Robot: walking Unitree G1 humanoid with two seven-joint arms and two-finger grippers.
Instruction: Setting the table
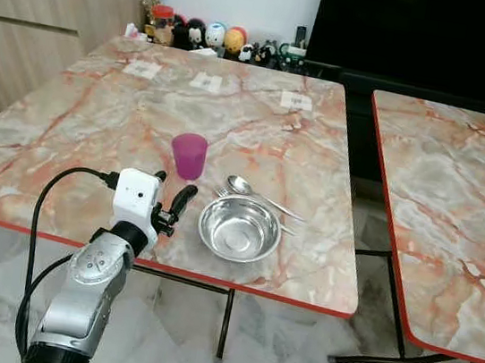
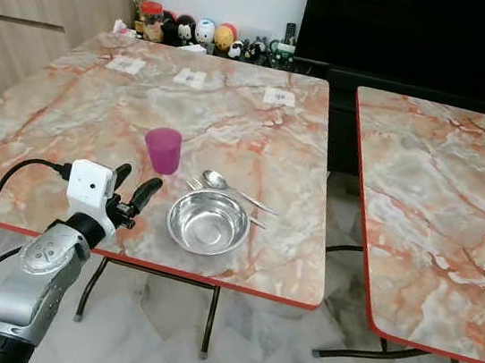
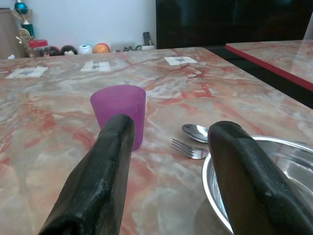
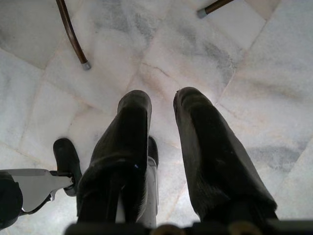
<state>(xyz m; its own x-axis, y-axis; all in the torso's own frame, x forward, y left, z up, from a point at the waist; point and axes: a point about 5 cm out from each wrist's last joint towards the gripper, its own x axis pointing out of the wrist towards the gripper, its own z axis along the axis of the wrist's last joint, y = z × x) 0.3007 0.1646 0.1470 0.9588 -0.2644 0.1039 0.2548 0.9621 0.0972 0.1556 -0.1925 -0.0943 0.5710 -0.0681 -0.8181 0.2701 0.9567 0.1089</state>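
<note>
Left gripper (image 1: 172, 201) hovers over near table edge (image 1: 211, 278), fingers spread, grasping nothing; purple plastic cup (image 1: 188, 155) just beyond fingertips, steel bowl (image 1: 239, 227) to its right, spoon (image 1: 254, 192) and fork behind bowl.
Left wrist view: cup (image 3: 119, 113) straight ahead, upright, nearer left finger (image 3: 100, 171).
Right wrist view: right gripper (image 4: 161, 142) hangs over floor, idle, fingers slightly parted, empty. Left arm far nearer.

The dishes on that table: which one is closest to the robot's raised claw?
The steel bowl, just beside the open left gripper. The purple cup stands farther back, the spoon beyond the bowl.
</note>
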